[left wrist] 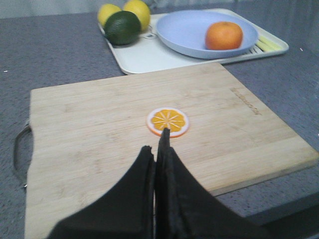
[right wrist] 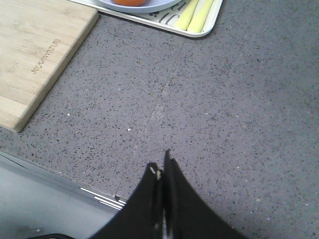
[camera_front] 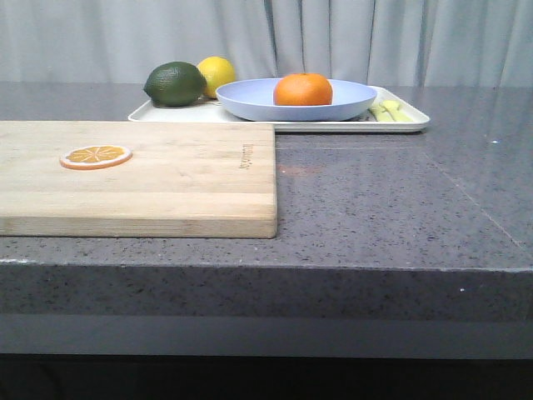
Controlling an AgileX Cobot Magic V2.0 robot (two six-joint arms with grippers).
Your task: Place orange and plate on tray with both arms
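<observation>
The orange (camera_front: pixel 303 89) sits in the lavender-blue plate (camera_front: pixel 250 98), and the plate rests on the cream-white tray (camera_front: pixel 400 122) at the back of the counter. The left wrist view shows the same: orange (left wrist: pixel 224 35), plate (left wrist: pixel 184 32), tray (left wrist: pixel 142 57). My left gripper (left wrist: pixel 157 144) is shut and empty, above the near part of the wooden cutting board (left wrist: pixel 99 144). My right gripper (right wrist: pixel 161 164) is shut and empty over bare grey counter near the front edge. Neither gripper shows in the front view.
A dark green lime (camera_front: pixel 175 83), a yellow lemon (camera_front: pixel 217 73) and pale yellow sticks (camera_front: pixel 390 112) also lie on the tray. A flat orange slice (camera_front: pixel 96 156) lies on the cutting board (camera_front: pixel 166 187) at the front left. The counter's front edge (right wrist: pixel 75 184) is close to my right gripper.
</observation>
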